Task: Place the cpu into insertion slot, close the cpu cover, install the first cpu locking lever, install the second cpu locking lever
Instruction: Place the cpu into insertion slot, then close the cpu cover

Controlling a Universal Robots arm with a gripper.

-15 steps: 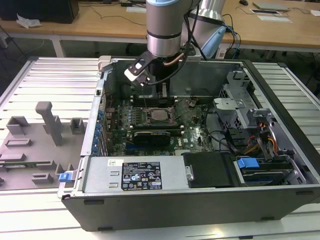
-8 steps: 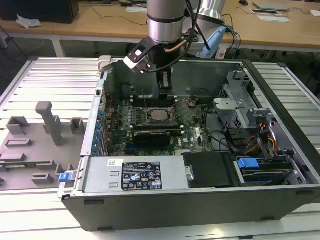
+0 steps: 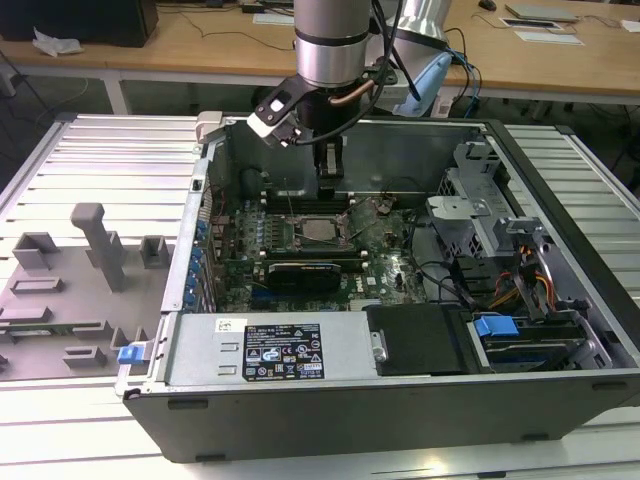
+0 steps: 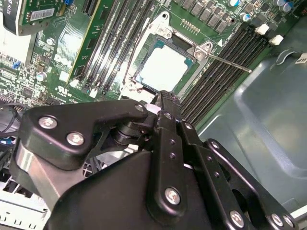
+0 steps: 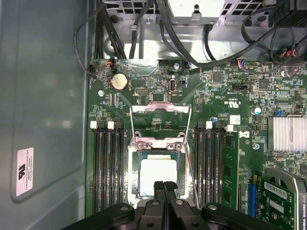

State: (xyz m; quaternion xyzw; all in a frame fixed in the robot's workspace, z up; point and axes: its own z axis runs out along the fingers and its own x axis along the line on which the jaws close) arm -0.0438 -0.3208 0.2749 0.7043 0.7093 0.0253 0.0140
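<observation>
One cpu (image 3: 322,232) flat, silver face up, in insertion slot (image 5: 135,179), centre of exterior view; cpu cover (image 5: 156,145) raised open. Gripper (image 5: 164,185) fingers pressed together, tips over slot edge. Memory slots (image 5: 108,167) flank it.

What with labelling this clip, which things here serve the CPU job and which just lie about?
Job: silver square cpu; silver-grey metal-frame cpu cover; black pincer.
Lying about: round silver coin battery; finned silver heatsink; black cables.
</observation>
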